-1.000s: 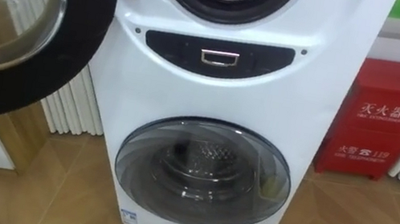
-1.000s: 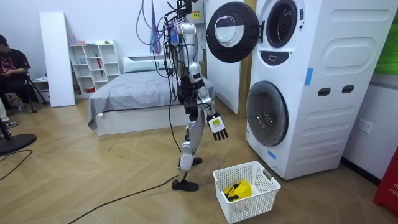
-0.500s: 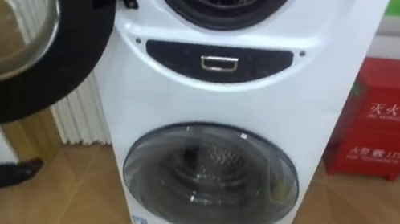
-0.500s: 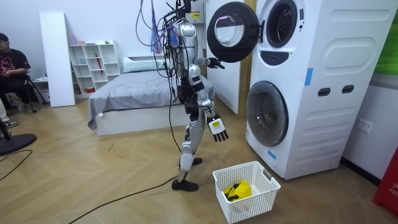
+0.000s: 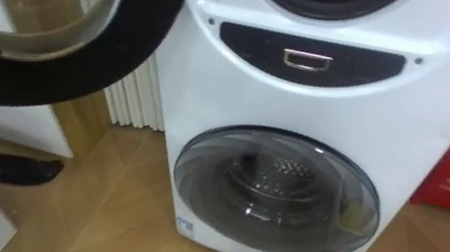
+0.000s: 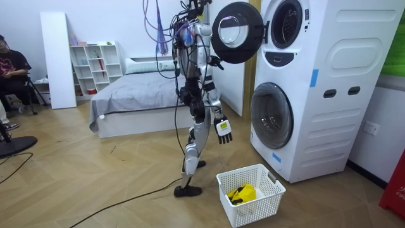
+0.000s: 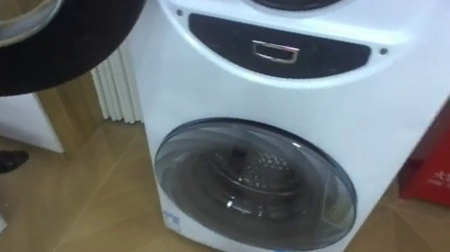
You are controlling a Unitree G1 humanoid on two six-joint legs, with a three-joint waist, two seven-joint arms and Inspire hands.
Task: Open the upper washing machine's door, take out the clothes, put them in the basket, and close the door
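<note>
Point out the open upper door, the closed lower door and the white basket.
upper door point(image 6: 237, 31), room view, on the middle of its round glass.
lower door point(image 5: 278, 190), left eye view, on the middle of its glass.
basket point(image 6: 262, 204), room view, on its near side wall.

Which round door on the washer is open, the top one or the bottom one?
The top door is open, swung out to the robot's left. The bottom door sits shut against the white washing machine.
</note>
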